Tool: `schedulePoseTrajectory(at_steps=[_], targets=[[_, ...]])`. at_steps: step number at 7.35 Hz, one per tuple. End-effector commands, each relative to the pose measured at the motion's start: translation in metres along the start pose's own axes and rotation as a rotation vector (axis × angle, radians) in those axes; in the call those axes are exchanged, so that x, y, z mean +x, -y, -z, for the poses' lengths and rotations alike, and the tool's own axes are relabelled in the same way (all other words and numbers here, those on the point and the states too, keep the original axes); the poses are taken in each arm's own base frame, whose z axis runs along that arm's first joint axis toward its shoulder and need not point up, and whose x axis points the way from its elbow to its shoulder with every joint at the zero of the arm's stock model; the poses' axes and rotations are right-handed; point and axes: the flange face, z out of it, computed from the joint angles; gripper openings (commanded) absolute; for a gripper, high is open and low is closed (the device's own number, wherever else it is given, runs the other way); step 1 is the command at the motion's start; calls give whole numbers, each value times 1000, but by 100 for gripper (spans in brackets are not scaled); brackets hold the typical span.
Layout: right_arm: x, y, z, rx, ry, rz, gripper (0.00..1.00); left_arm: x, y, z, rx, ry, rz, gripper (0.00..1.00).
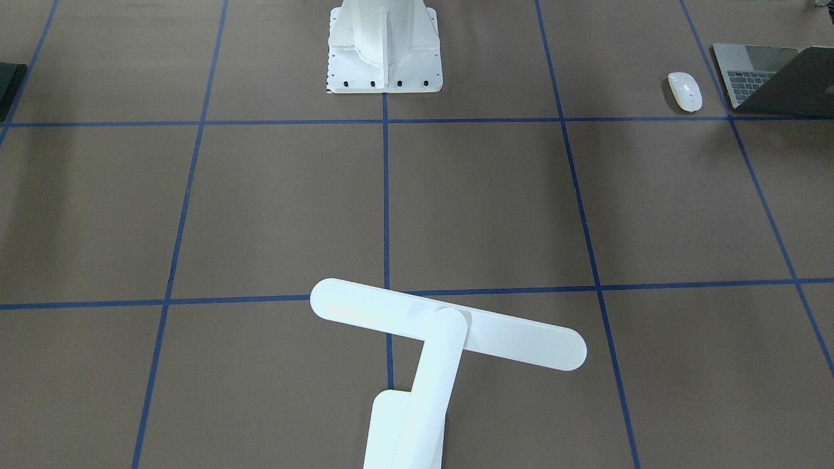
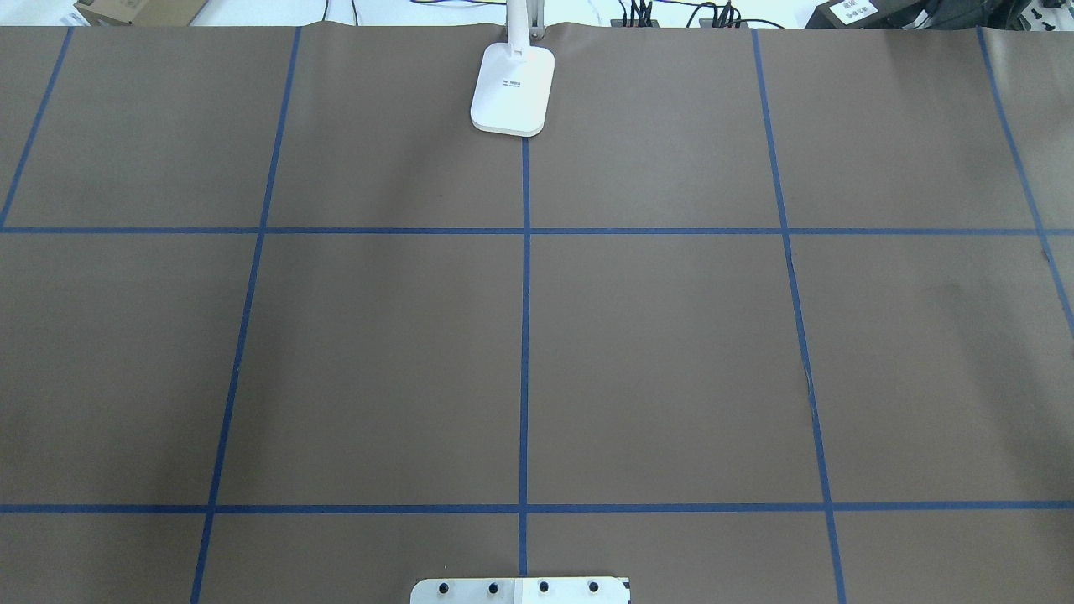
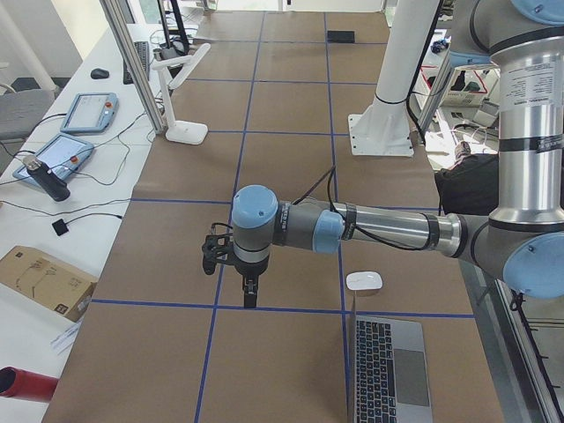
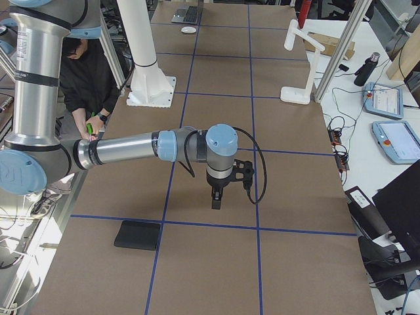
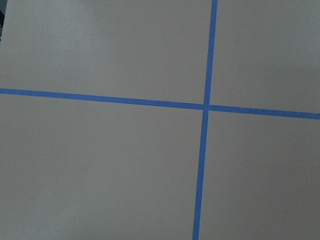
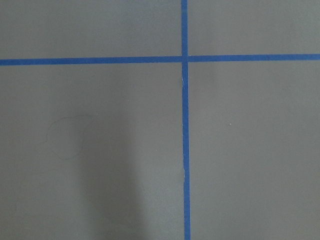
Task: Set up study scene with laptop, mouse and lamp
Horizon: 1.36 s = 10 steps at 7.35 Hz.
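A: Where does the laptop sit?

B: Front-facing view: laptop (image 1: pixel 775 78) at 2 o'clock on the table (image 1: pixel 273 208), cut by the frame edge. Lid open, black keys showing, dark screen tilted.

A: And the mouse?

B: Mouse (image 1: pixel 685 91) lies at the laptop's 9 o'clock in that view, near it but apart, flat on the brown cover. Left side view has it at the 12 o'clock end of the keyboard.

A: Lamp?

B: Lamp (image 1: pixel 449 332) at 6 o'clock, well apart from both. Its long bar head crosses the arm in a T and hangs over a line of blue tape (image 1: pixel 386 195). In the overhead view its rectangular base stands at 12 o'clock, by the table's far edge.

A: Anything else on the table?

B: White ribbed pedestal (image 1: pixel 384 52) at 12 o'clock, front-facing. Black mouse pad (image 4: pixel 138 235) at 7 o'clock in the right side view, flat, alone in its square.

A: The left gripper?

B: Left gripper (image 3: pixel 250 295) points straight down over the table, near a tape line, with the mouse at its 3 o'clock. It shows only from the side, so whether the fingers are apart or together cannot be told.

A: The right gripper?

B: Right gripper (image 4: pixel 216 202) also points down, with the mouse pad at its 8 o'clock. It too shows only from the side, so its finger state cannot be told. Both wrist cameras show only brown cover and crossing tape.
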Motion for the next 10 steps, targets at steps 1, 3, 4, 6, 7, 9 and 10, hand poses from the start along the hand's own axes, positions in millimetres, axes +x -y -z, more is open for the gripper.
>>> schedulePoseTrajectory(at_steps=[1, 3, 4, 6, 7, 9, 10], targets=[[-6, 4, -9, -19, 0, 16, 99, 3, 1, 1, 3, -1, -4, 100], [-5, 3, -9, -19, 0, 18, 99, 0, -3, -1, -4, 2, -7, 100], [-5, 2, -9, -6, 2, 32, 99, -1, -3, -2, -5, 2, -6, 100], [-2, 0, -11, -2, 2, 34, 100, 3, 1, 1, 3, 0, -15, 100], [-3, 2, -11, -1, 1, 37, 100, 1, 1, 0, 0, 1, -13, 100], [-4, 2, -10, 3, 3, 38, 100, 5, 1, 0, -1, -30, -16, 100], [-3, 2, -11, 2, 3, 28, 100, 4, 1, -1, -2, -30, -15, 100]])
